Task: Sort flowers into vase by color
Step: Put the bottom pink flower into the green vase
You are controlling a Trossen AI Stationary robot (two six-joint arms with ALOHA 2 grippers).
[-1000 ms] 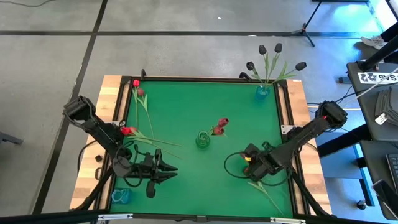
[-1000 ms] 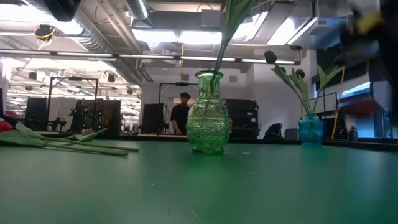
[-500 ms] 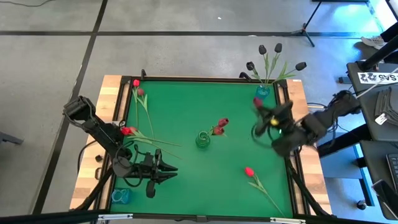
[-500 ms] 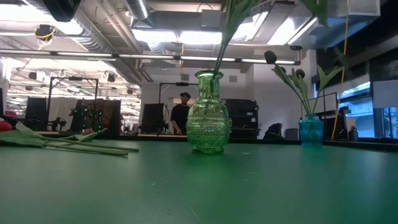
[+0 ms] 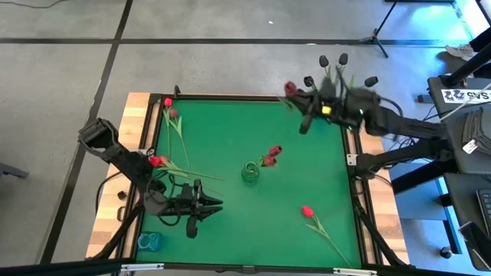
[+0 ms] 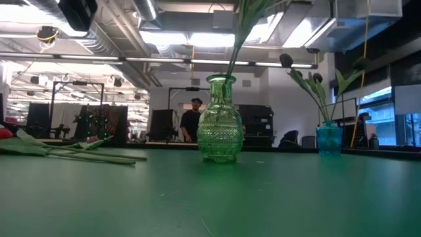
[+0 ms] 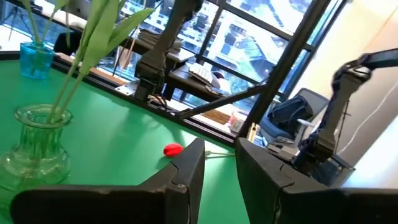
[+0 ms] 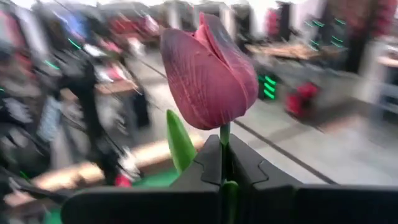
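- Left gripper [image 5: 201,216], fingers parted and holding nothing, hovers left of the green vase [image 5: 250,172], nearer the table's front edge.
- Right gripper [image 8: 222,163] is clamped on a dull pink-red tulip [image 8: 208,70], raised right of that vase, near the blue vase [image 5: 324,114].

Right end effector [image 5: 305,108] raised over the green surface's [image 5: 230,207] far edge, clamped on a dull pink-red tulip [image 8: 208,71]; left end effector [image 5: 205,208] low near its front-left corner, fingers parted.
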